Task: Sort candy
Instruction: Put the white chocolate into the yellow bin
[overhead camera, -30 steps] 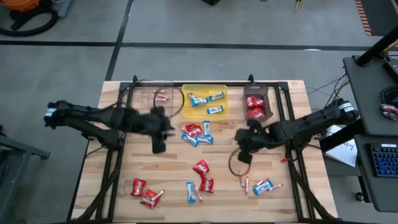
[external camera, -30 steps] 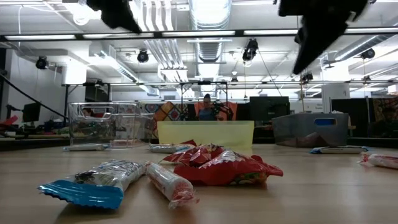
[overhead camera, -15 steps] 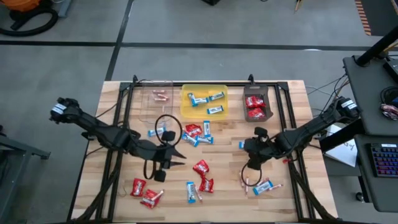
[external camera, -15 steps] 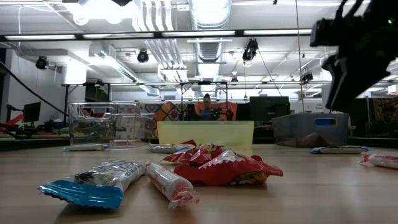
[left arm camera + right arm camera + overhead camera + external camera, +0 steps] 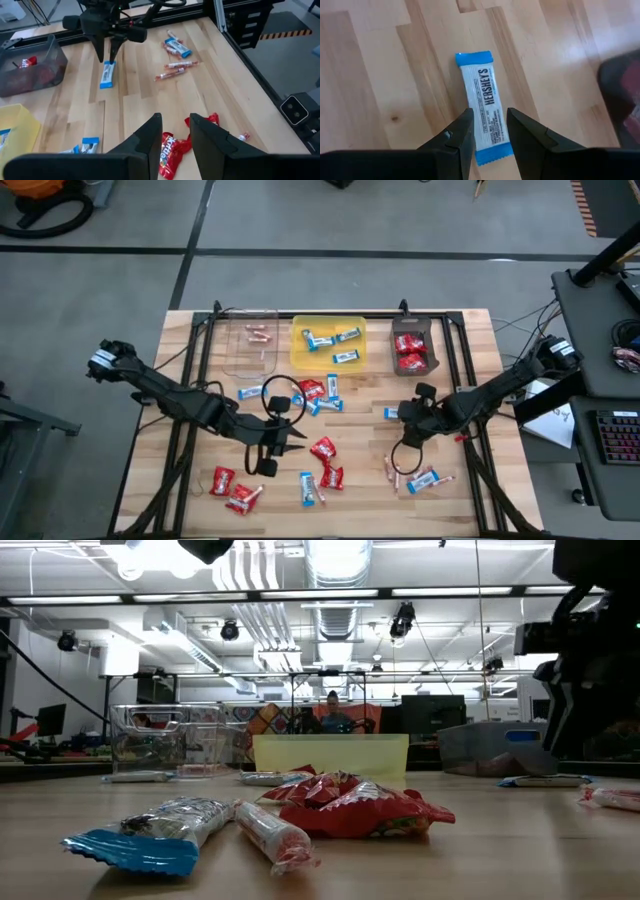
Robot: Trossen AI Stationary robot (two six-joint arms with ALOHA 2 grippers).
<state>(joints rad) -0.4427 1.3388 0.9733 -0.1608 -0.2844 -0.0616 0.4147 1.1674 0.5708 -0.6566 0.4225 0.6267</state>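
Right wrist view: my right end effector (image 5: 487, 132) has just dropped over the blue-and-white bar (image 5: 485, 102) near the dark tray (image 5: 412, 347), fingers narrowly parted, empty; grab's next.

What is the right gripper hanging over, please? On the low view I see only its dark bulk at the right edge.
Observer: The right gripper hangs over a blue-and-white bar that lies flat on the wood, with one open finger on each side of it.
Operator: Thank you. Where is the left gripper?
Observer: The left gripper is only slightly open above a red packet near the table's middle.
Operator: Does the yellow tray hold anything?
Observer: Yes, the yellow tray holds four bars of the same blue-and-white kind.
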